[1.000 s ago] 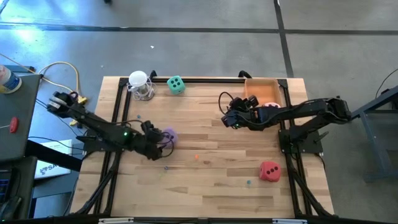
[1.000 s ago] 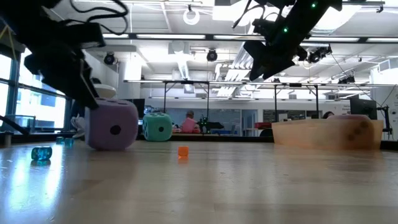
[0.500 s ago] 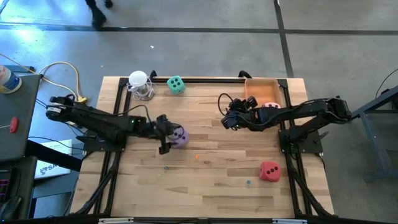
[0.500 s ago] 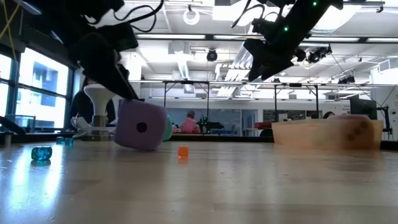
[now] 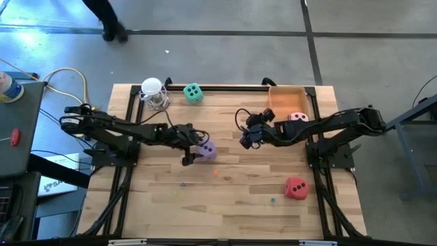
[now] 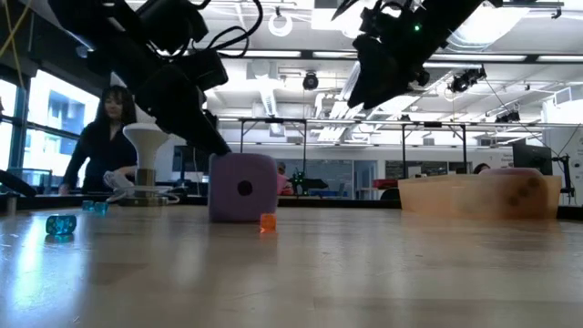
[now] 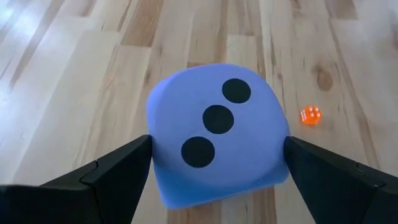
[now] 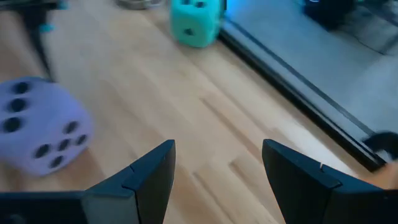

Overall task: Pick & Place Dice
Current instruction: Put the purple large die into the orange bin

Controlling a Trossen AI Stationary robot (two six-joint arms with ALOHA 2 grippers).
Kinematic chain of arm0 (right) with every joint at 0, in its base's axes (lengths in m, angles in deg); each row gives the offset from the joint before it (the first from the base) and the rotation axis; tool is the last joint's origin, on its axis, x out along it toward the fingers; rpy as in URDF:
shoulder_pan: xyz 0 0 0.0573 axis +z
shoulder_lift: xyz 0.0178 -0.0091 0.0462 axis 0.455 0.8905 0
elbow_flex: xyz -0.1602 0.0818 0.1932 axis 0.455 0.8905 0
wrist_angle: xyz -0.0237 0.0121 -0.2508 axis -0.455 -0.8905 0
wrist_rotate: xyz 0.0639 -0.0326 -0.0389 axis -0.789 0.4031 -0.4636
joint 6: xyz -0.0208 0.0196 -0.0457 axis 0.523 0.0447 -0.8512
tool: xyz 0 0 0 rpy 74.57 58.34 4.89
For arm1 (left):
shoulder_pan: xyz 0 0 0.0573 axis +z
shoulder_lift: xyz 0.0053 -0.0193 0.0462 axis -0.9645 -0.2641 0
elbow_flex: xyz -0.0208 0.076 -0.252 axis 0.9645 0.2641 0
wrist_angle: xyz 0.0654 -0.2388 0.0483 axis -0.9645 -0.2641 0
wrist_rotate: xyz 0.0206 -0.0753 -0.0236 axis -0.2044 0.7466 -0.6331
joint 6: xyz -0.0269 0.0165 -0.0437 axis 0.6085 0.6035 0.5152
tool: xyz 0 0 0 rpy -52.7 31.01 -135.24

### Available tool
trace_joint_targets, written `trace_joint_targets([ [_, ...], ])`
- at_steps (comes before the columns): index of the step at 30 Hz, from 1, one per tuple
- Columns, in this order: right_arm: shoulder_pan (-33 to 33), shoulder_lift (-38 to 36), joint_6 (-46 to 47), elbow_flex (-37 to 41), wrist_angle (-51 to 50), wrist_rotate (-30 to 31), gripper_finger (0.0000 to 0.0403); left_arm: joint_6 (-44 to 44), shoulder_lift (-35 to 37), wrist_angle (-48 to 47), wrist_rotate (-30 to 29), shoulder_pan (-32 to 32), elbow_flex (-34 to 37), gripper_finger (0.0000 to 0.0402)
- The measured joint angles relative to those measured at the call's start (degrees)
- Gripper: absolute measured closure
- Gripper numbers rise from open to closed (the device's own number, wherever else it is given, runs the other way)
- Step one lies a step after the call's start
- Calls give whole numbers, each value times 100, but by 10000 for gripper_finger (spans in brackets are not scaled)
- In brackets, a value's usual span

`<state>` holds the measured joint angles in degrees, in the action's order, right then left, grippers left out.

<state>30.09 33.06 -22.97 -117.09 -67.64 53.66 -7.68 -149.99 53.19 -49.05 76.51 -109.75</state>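
Note:
The purple die (image 5: 209, 150) is near the table's middle, with a three-pip face toward the left wrist camera (image 7: 217, 118). My left gripper (image 5: 198, 149) reaches in from the left and is shut on it; both also show in the low view (image 6: 241, 187). My right gripper (image 5: 244, 136) is open and empty, above the table just right of the purple die (image 8: 40, 134). The green die (image 5: 194, 93) rests on the table at the far edge. The pink die (image 5: 297, 117) lies in the orange tray (image 5: 287, 92). The red die (image 5: 295, 187) rests at the near right. My left gripper pinches the purple die between its two fingers, on its near and far sides (image 7: 155, 149). The fingers (image 6: 205, 137) slant down from the table's left. The die is upright with its underside at the table top; I cannot tell whether it rests there.
A white round-topped object (image 5: 153, 92) stands at the far left beside the green die. Tiny coloured beads lie about, one orange (image 6: 267, 222) just in front of the purple die. A person (image 6: 105, 137) stands beyond the table's far left.
My left gripper has gone toward the table's right edge with the purple die, which was tipped and raised midway and now stands upright and low. My right gripper has shifted a little toward the table's left, toward the purple die, staying open.

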Motion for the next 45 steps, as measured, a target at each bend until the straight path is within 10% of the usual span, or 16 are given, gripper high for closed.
trace_joint_targets([
  [13,4,968,-1610,-4,1754,-2629,170,-239,-16,296,0,4,19,49],
  [45,0,1981,-2840,-2,3529,-2568,145,-311,-41,450,70,4,16,49],
])
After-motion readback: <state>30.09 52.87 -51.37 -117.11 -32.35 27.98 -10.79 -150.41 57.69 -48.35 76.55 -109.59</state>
